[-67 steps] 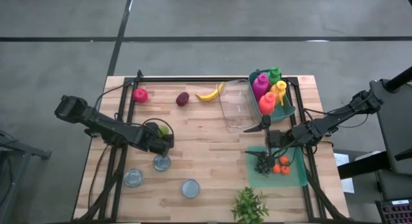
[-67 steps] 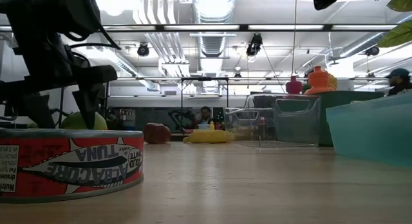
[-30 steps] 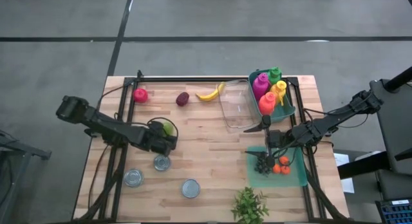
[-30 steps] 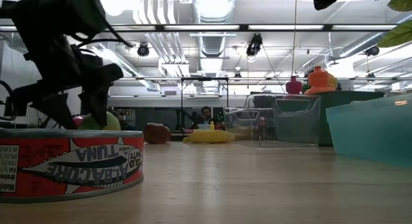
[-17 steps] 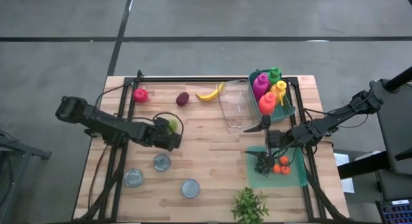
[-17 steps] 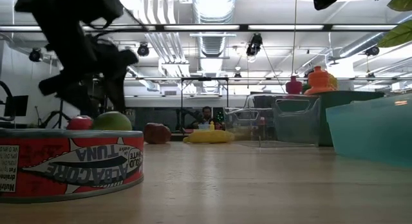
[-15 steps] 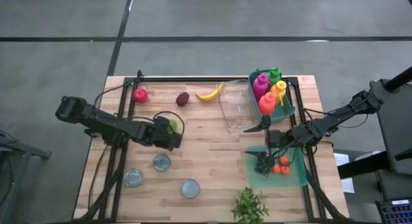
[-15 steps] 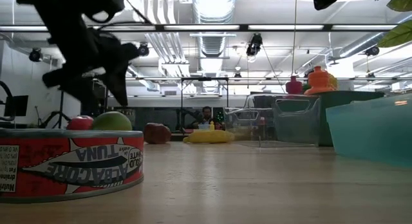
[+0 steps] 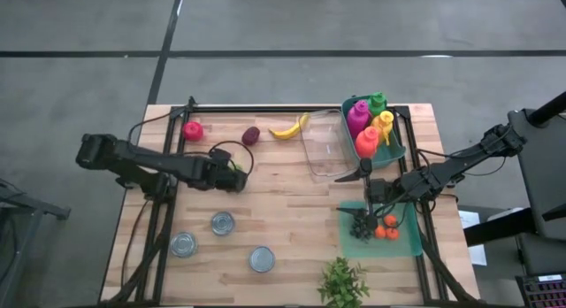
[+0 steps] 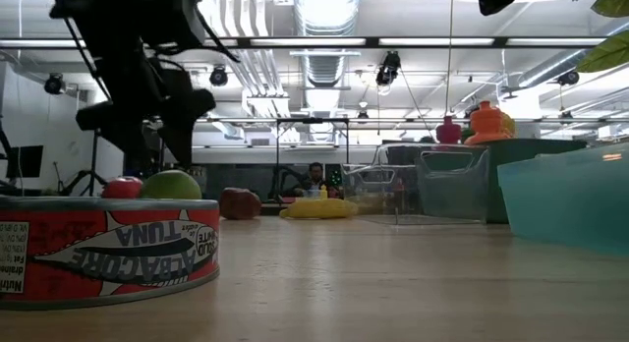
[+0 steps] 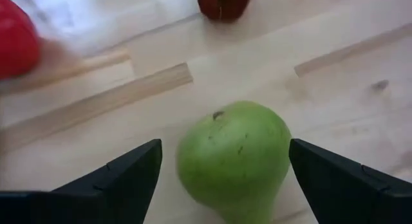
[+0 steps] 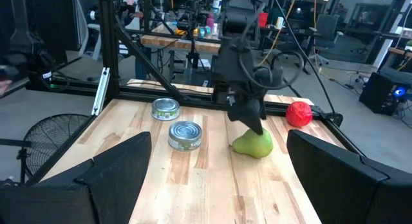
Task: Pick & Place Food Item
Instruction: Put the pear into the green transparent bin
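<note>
A green pear [image 11: 235, 159] lies on its side on the wooden table, left of centre; it also shows in the low view [image 10: 169, 185] and the right wrist view [image 12: 252, 145]. My left gripper [image 9: 232, 177] hangs open just above it, slanting down. Its fingers [image 11: 122, 179] stand either side of the pear, clear of it. In the low view the fingertips [image 10: 147, 145] end a little above the pear's top. My right gripper [image 9: 364, 177] waits open and level above the teal tray [image 9: 407, 246] at the right, with nothing between its fingers.
A red apple [image 9: 193, 130], a dark red fruit [image 9: 251, 135] and a banana [image 9: 288, 128] lie along the far edge. A clear container [image 9: 323, 147] and a green bin of bottles [image 9: 376, 131] stand far right. Three cans [image 9: 223, 223] and a plant [image 9: 343, 281] sit near the front.
My left gripper has risen off the pear and gone toward the table's far edge, rolling its wrist, and has stayed open. The pear shifted a little toward the right early on and now lies still on the table.
</note>
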{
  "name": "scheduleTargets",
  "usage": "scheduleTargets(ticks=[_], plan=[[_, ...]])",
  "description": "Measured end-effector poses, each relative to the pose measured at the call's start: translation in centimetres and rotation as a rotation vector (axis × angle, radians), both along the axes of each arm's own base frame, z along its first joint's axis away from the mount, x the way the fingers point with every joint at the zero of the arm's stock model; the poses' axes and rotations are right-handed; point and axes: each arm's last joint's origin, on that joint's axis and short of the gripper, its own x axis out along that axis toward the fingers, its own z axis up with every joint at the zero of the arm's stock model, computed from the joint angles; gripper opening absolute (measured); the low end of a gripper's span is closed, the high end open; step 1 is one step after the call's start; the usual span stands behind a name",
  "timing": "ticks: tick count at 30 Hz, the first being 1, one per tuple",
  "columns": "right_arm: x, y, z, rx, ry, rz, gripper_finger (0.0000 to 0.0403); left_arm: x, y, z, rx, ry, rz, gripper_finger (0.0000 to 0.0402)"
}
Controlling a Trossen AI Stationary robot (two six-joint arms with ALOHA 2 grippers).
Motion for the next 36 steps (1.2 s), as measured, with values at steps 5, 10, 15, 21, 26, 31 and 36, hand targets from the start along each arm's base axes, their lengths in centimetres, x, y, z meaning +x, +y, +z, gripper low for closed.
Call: scheduleTargets(ticks=[5,10,15,21,26,31,36], plan=[[0.0,0.0,0.0,0.000,0.000,0.000,0.0359,0.1,0.7,-1.4,-0.068,-0.070,0.035,0.0343],[0.0,0.0,0.0,0.000,0.000,0.000,0.0359,0.4,0.8,-1.9,-0.086,-0.143,0.032,0.0343],[0.0,0.0,0.0,0.000,0.000,0.000,0.0359,1.0,0.7,-2.0,-0.118,-0.218,0.003,0.0343],[0.0,0.0,0.0,0.000,0.000,0.000,0.0359,2.6,0.5,-2.6,-0.144,-0.276,-0.086,0.0343],[0.0,0.0,0.0,0.000,0.000,0.000,0.0359,4.4,0.0,-3.5,-0.162,-0.346,-0.157,0.0344],[0.0,0.0,0.0,0.000,0.000,0.000,0.0359,6.1,-1.5,-4.2,-0.172,-0.398,-0.255,0.0344],[0.0,0.0,0.0,0.000,0.000,0.000,0.0359,8.0,-4.2,-4.1,-0.172,-0.384,-0.389,0.0344]])
